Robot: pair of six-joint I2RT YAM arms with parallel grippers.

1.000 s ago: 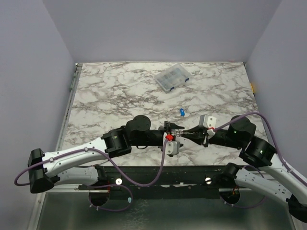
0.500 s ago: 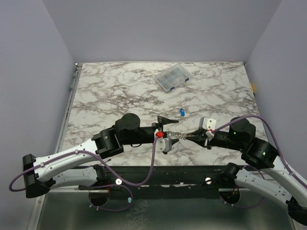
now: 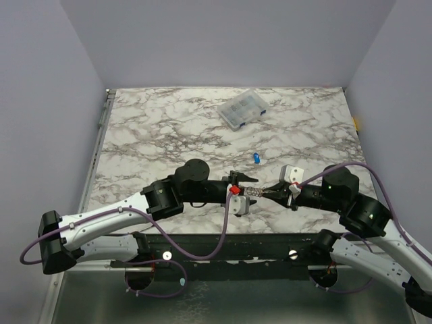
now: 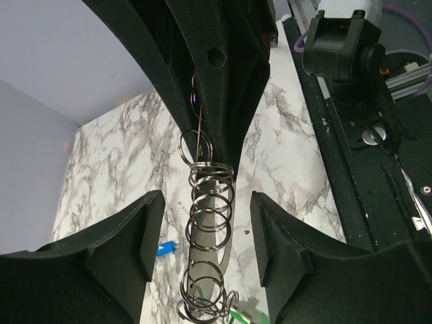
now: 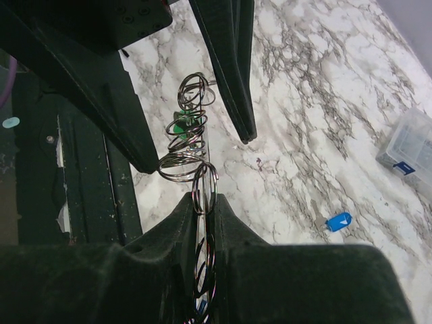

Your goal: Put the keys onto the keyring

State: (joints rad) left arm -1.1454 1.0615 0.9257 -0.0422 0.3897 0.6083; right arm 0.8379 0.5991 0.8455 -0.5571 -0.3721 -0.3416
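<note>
My right claw [image 5: 202,202] is pinched tight on one end of the keyring [image 4: 209,226], a string of silvery rings hanging over the marble table [image 3: 155,135]. My left claw [image 4: 208,202] is spread wide on either side of it, not touching. A green key [image 5: 181,125] sits at its far end. A blue key [image 3: 256,158] lies on the table nearby.
</note>
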